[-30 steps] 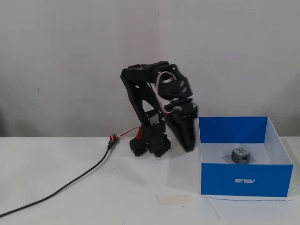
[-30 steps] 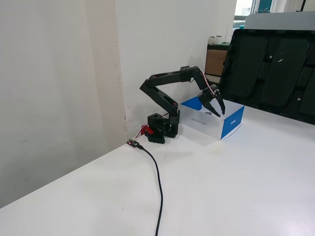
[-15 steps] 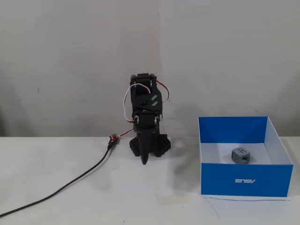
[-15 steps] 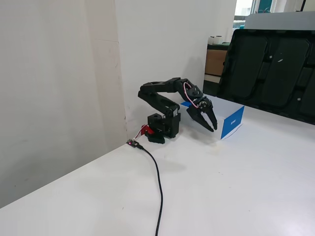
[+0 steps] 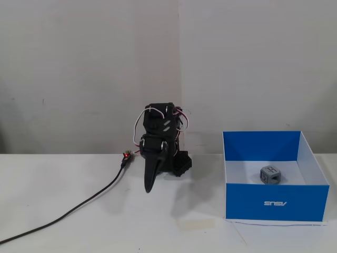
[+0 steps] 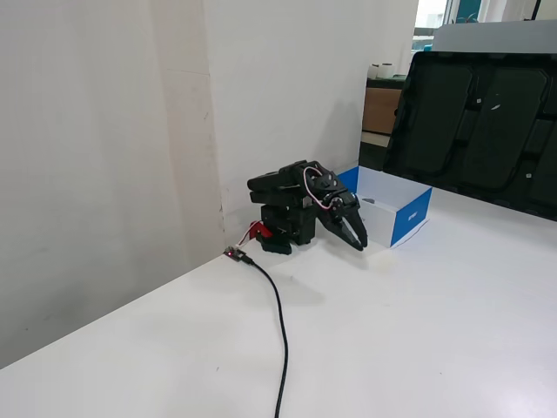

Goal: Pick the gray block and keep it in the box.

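Observation:
The gray block [image 5: 270,175] rests on the white floor of the blue box [image 5: 274,203], a little behind its front wall with the white lettering. In the other fixed view the box [image 6: 409,218] stands to the right of the arm, and its walls hide the block. The black arm is folded low over its base. My gripper [image 5: 148,187] points down at the table left of the box, well apart from it, its tips a hand's width above the surface. The fingers [image 6: 352,232] lie together with nothing between them.
A black cable [image 5: 79,208] runs from a red connector [image 5: 126,156] beside the arm's base to the table's front left. A pale strip of tape [image 5: 196,224] lies on the table before the arm. Dark panels [image 6: 487,122] stand behind the box. A wall is close behind.
The arm swung away from above the box to the left in the front fixed view and folded down low. The fingers drew together. The block stayed in the box.

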`<state>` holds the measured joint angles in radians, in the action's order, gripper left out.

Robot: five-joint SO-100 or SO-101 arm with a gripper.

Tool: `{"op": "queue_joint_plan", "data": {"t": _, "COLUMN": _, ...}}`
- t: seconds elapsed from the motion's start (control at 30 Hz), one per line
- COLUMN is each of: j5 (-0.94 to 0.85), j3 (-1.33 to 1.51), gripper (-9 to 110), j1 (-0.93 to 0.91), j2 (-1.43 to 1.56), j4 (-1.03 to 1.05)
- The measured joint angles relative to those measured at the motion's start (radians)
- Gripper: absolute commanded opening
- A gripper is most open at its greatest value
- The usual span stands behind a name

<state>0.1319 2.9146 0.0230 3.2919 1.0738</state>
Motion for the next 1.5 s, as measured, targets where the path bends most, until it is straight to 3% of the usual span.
{"op": "queue_joint_plan", "data": {"t": 0.7, "j5": 0.014, "j3": 0.117, "gripper": 0, "j1": -0.118, "j2": 0.014, "j4": 0.060}}
{"op": "queue_joint_plan", "data": {"t": 1.5, "j5": 0.014, "j3": 0.117, "gripper": 0, "j1": -0.107, "j2": 0.014, "j4": 0.060}}
